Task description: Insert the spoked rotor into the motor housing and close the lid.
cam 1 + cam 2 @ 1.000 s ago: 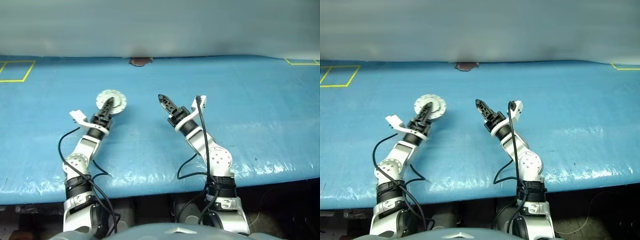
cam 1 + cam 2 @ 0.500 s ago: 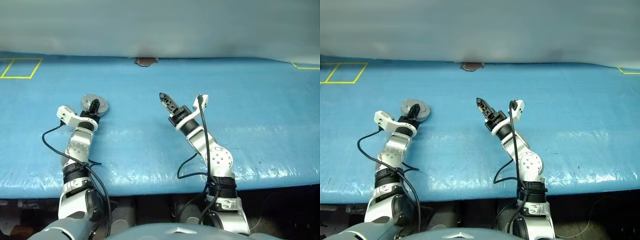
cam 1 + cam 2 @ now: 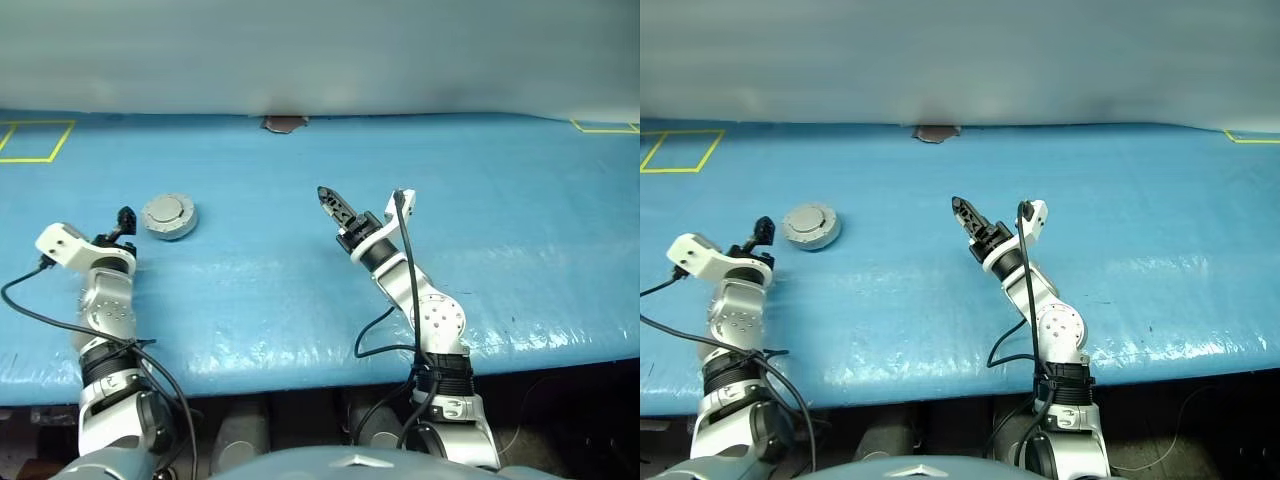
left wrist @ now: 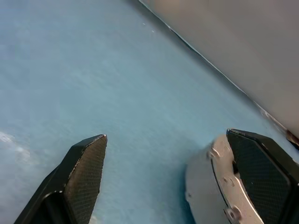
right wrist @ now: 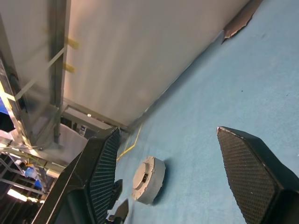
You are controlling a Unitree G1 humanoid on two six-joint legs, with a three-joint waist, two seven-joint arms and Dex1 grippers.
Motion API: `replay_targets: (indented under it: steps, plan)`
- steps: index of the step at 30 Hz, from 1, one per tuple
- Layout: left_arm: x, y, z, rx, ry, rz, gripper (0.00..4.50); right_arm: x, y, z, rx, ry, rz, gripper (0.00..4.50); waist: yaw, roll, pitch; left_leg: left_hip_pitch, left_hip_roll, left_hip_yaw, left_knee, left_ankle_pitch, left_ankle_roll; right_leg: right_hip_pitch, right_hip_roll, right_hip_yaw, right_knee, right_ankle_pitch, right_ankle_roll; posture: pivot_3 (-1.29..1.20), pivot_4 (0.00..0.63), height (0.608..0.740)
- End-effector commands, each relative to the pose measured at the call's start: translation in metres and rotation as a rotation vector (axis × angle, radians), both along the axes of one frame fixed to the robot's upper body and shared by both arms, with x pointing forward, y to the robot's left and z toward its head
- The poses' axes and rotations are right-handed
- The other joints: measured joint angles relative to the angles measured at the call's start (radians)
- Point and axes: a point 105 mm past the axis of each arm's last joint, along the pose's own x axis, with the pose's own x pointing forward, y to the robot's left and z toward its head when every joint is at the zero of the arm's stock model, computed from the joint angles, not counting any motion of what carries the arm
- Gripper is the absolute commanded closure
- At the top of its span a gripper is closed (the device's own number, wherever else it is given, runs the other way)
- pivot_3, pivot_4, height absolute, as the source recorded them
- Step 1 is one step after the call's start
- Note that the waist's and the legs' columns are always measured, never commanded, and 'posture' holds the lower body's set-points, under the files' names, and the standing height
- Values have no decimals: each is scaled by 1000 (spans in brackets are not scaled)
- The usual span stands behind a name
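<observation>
the closed motor housing (image 3: pixel 168 215) sits on the blue counter (image 3: pixel 300 290), just beside the wide, empty left pincer (image 3: pixel 124 220). it looks rigid, heavy, smooth: best gripped across its rim. the right pincer (image 3: pixel 331 204) gapes empty.

We see the lid (image 3: pixel 811 226), plain grey face up, on the blue tabletop (image 3: pixel 940 290); left tool (image 3: pixel 763 229) just beside it, right tool (image 3: pixel 958 208) well apart.
</observation>
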Motion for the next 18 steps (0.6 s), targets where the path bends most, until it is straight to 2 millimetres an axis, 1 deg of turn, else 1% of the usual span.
replay_targets:
  steps: [1,3,4,6,7,8,9,10,12,14,15,18]
  plan:
    - [3,-8,58,170,-210,-70,41,-13,9,13,-149,-186,18,1011,5,0,0,0,0,0,0,0,0,0,0,0,0,0,0,0,150,740]
    - [5,-32,78,227,-336,-204,41,-21,6,17,-323,-341,-4,1011,11,0,0,-1,-1,0,0,0,0,0,-1,0,-1,0,0,0,150,740]
    - [6,-46,85,233,-387,-288,41,-24,3,15,-412,-395,-10,1011,14,0,0,-1,-2,0,0,0,0,0,-2,0,-1,0,0,0,150,740]
    - [3,-86,97,213,-479,-537,41,-28,-9,10,-574,-464,-26,1011,17,0,0,-1,-2,1,0,0,0,0,-3,0,-2,0,0,0,150,740]
    - [-2,-109,101,236,-503,-674,41,-30,-17,8,-637,-486,-31,1011,18,-1,0,-1,-2,1,0,0,0,0,-3,0,-2,0,1,0,150,740]
    - [-8,-131,100,264,-501,-820,41,-32,-23,6,-689,-499,-31,1011,18,-1,0,-1,-2,1,0,0,0,0,-3,0,-2,-1,1,0,150,740]
    - [-15,-156,94,303,-473,-980,41,-35,-30,4,-739,-508,-26,1011,18,-1,0,0,-2,2,0,0,0,0,-3,1,-2,-3,-1,0,150,740]
    - [-23,-177,84,356,-419,-1115,41,-38,-36,4,-784,-528,-18,1011,16,-1,0,0,-2,2,0,0,0,0,-3,1,-1,-3,-1,0,150,740]
    - [-37,-207,58,491,-286,-1318,41,-43,-44,2,-856,-552,7,1011,12,0,0,1,-1,2,0,0,0,0,-2,1,0,-4,-2,0,150,740]
    - [-46,-222,37,637,-196,-1435,41,-45,-52,-4,-908,-541,28,1011,4,0,0,3,0,2,-1,0,0,0,0,1,0,-5,-3,0,150,740]
    - [-47,-227,30,654,-177,-1464,41,-44,-58,-8,-935,-524,30,1011,1,0,0,3,0,2,-1,0,0,0,0,2,1,-5,-4,0,150,740]
    - [-47,-233,19,680,-151,-1500,41,-42,-72,-19,-982,-482,35,1011,-1,0,0,4,1,3,0,1,1,0,0,2,1,-5,-5,0,150,740]
